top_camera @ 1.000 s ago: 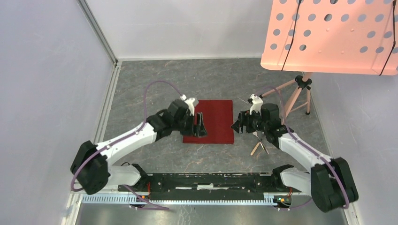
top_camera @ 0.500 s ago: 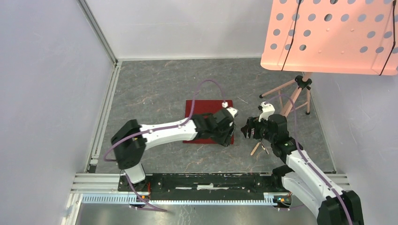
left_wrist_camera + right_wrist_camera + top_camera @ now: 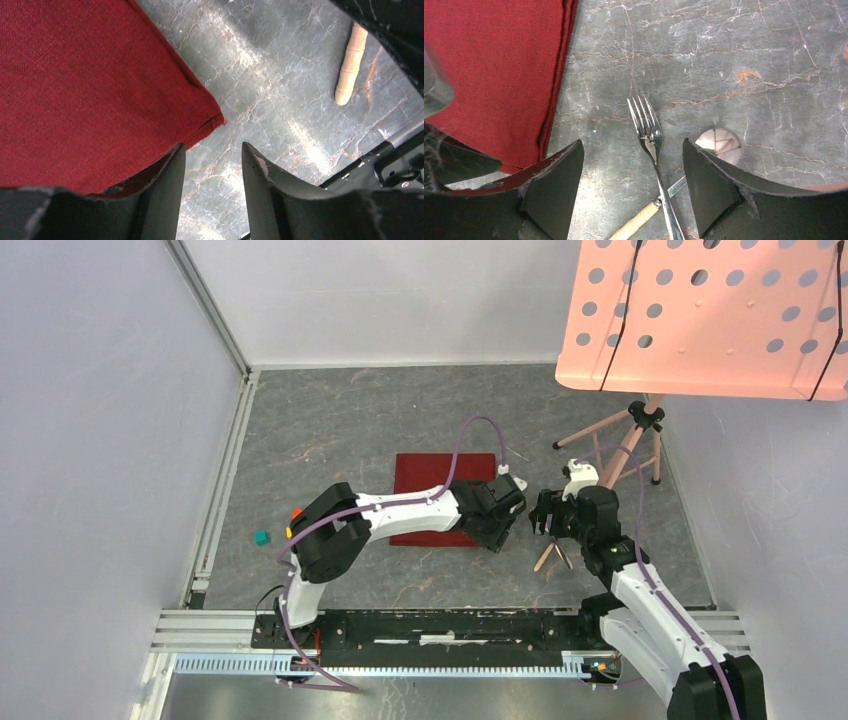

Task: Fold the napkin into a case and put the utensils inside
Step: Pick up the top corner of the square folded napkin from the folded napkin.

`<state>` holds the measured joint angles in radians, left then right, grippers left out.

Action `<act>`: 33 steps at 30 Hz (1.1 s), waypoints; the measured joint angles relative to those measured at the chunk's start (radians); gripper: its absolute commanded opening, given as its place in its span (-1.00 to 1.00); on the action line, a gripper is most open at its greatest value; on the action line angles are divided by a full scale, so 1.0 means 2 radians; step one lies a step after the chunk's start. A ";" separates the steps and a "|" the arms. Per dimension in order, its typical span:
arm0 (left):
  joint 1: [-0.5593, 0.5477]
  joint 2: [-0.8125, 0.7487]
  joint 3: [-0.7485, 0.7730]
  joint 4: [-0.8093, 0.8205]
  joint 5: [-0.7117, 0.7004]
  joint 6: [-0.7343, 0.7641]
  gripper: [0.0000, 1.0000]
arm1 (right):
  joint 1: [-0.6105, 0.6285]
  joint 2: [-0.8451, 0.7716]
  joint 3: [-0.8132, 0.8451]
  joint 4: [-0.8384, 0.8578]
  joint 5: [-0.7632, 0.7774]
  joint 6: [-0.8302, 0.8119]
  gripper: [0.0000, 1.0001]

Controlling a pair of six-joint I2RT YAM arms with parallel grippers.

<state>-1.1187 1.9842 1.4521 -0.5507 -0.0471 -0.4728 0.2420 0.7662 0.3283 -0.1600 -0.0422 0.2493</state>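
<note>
we see the napkin [image 3: 430, 490] flat in the middle of the surface [image 3: 330, 430]. left gripper [image 3: 213, 150] hangs at its near right corner, jaws parted, nothing between them. fork [image 3: 649, 130] lies just right of the napkin's right edge. right gripper [image 3: 631, 145] is released, jaws wide over the fork's handle.

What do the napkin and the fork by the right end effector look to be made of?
Napkin: woven cloth, matte dark red; a coarse weave and a stitched hem show. Fork: polished metal, probably steel; bright mirror-like glints on tines and neck.
</note>
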 measured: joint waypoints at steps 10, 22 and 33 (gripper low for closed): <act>0.000 0.031 0.023 -0.001 -0.018 0.000 -0.17 | -0.010 0.001 -0.013 0.000 -0.001 -0.002 0.58; 0.000 0.043 0.038 -0.001 -0.048 0.000 -0.24 | -0.011 0.004 -0.014 0.001 -0.005 -0.002 0.57; 0.000 0.056 0.055 -0.001 -0.050 0.000 -0.13 | -0.011 0.004 -0.015 0.001 -0.009 -0.003 0.57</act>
<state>-1.1187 2.0960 1.5623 -0.5526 -0.1478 -0.4732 0.2195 0.7734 0.2981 -0.1581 -0.0605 0.2440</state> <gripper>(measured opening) 0.426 0.787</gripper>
